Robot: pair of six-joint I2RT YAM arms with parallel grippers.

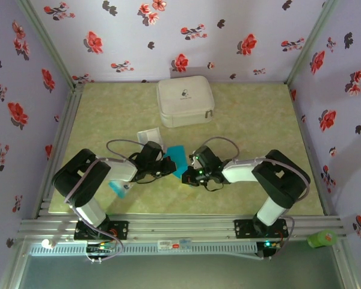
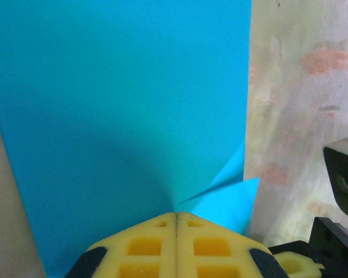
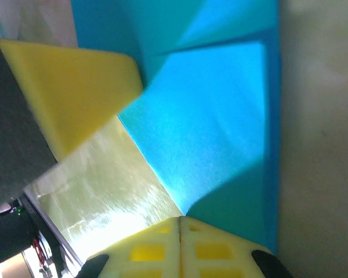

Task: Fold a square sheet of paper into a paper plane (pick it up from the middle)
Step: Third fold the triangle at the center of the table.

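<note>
Two grippers meet near the middle of the table (image 1: 246,120). Farthest left, a pale blue-and-white packet (image 1: 119,188) lies at 8 o'clock of the left gripper (image 1: 167,164), and a small whitish square (image 1: 149,135) lies at its 11 o'clock. This gripper's yellow pads (image 2: 156,246) are pressed together, pinching one edge of the blue sheet of paper (image 1: 178,156). The sheet sits between the two grippers, at 2 o'clock of the left one, with a corner flap folded over. At 5 o'clock of the sheet, the right gripper (image 1: 190,171) has its pads (image 3: 203,252) just starting to open at the paper's edge. A white zip case (image 1: 185,101) rests at the sheet's 12 o'clock, well apart
</note>
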